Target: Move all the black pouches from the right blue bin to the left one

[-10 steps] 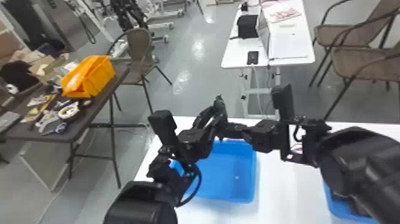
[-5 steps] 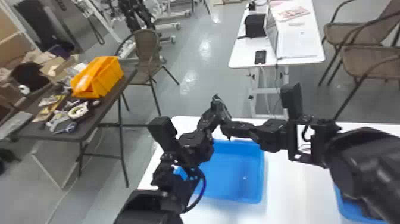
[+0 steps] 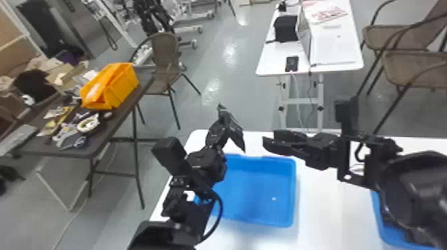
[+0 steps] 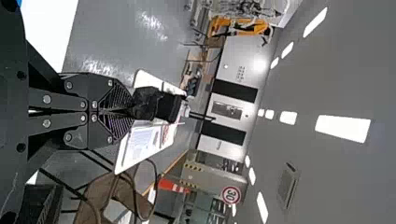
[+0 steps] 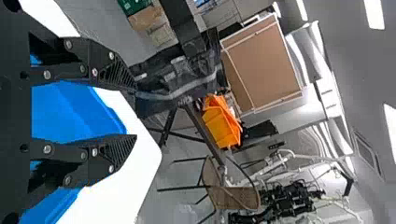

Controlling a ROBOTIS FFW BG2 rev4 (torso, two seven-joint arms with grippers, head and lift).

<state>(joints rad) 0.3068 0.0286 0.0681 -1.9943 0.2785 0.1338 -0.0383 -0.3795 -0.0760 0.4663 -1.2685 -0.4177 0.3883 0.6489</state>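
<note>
Since the earlier frame the right gripper [image 5: 136, 114], spread, has parted from the left gripper [image 4: 130, 111], pinching a black pouch [image 5: 163, 84], presumably light, limp, best gripped mid-body.

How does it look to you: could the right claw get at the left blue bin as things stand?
Probably yes: the right claw is open near the far side of the left blue bin, whose top is open, though the left claw close by might crowd it.

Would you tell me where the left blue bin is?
In the head view, the left blue bin sits on the white table, left of the other bin, partly behind the left arm.
</note>
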